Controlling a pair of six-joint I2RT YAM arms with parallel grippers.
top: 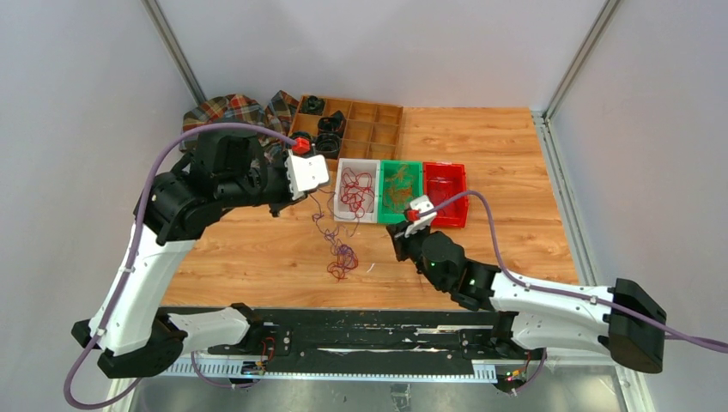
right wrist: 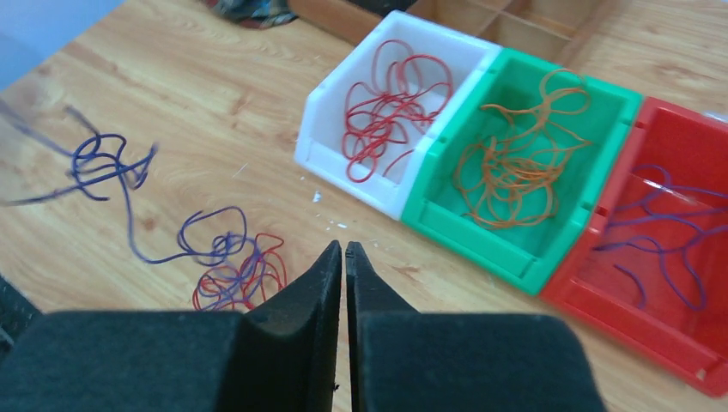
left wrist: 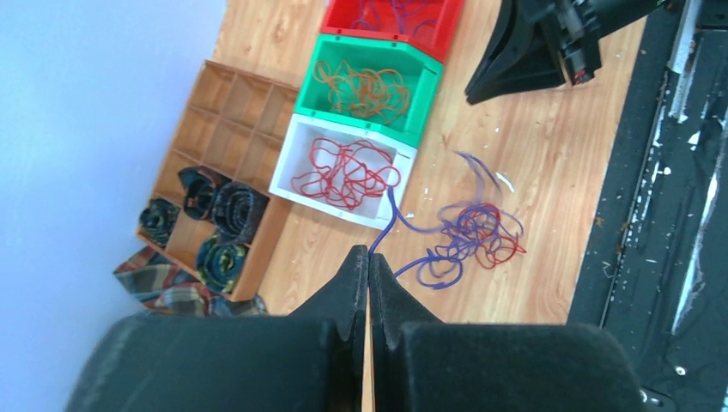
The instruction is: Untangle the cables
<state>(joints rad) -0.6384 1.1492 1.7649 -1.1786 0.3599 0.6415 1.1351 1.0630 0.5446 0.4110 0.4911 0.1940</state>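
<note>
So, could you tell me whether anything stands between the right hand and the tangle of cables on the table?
Nothing visible does. Only bare table lies between the shut right hand and the red-and-purple tangle. The left hand pinches a purple cable leading out of it, off to one side.

My desk (top: 481, 249) is wood-grain. On it: white bin (top: 357, 160), green bin (top: 401, 163) and red bin (top: 445, 165) touching in a row, wooden divider tray (top: 382, 129) just behind, plaid cloth (top: 225, 110) far-left, and red-and-purple cables (top: 342, 257) tangled near the white bin.
</note>
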